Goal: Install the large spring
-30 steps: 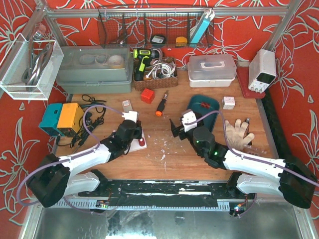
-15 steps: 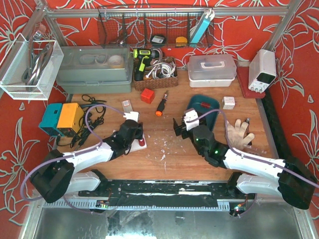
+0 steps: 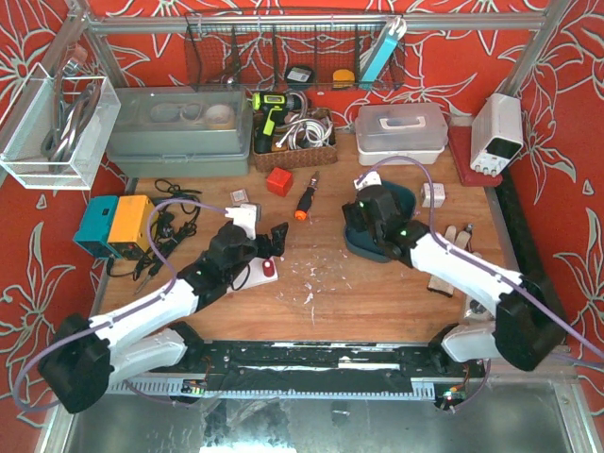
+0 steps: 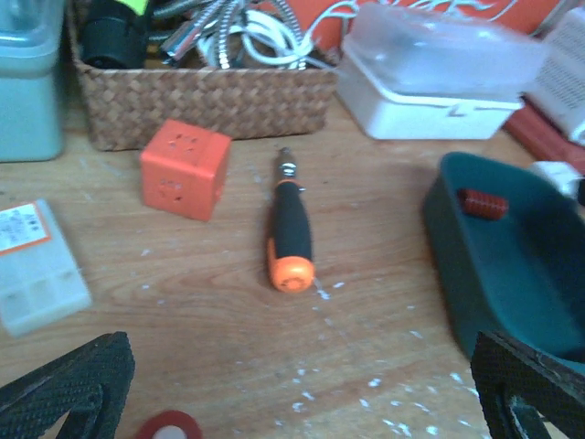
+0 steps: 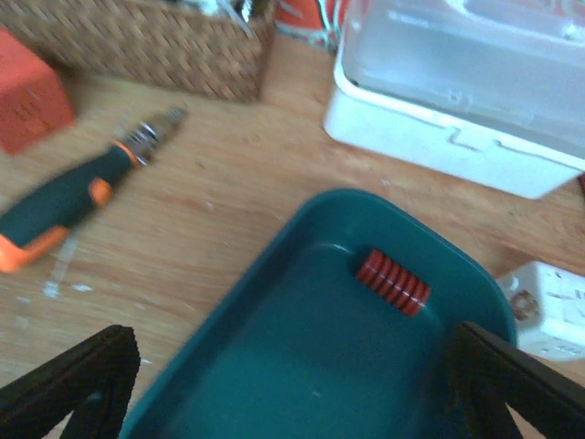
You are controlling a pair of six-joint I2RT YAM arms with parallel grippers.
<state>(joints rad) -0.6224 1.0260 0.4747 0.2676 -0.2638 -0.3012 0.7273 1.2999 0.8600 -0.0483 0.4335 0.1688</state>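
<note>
The large spring (image 5: 393,281) is a short red coil lying at the far end of the teal tray (image 5: 274,366); the left wrist view also shows the spring (image 4: 482,203). My right gripper (image 5: 292,393) hangs open over the near half of that tray (image 3: 357,245), with nothing between its fingers. In the top view the right gripper (image 3: 368,231) hides the spring. My left gripper (image 3: 269,241) is open and empty, raised just behind a white block with a red disc (image 3: 264,272). The disc (image 4: 169,428) shows at the bottom edge between the left fingers (image 4: 64,384).
An orange-and-black screwdriver (image 3: 304,200) and a red cube (image 3: 278,181) lie between the arms. Along the back stand a wicker basket (image 3: 294,142) and a white lidded box (image 3: 401,130). A glove (image 3: 453,250) lies right of the tray, beside a small white block (image 3: 433,194).
My left gripper opened and lifted back from the white block. My right arm swung from the table's middle to over the teal tray, jaws still wide.
</note>
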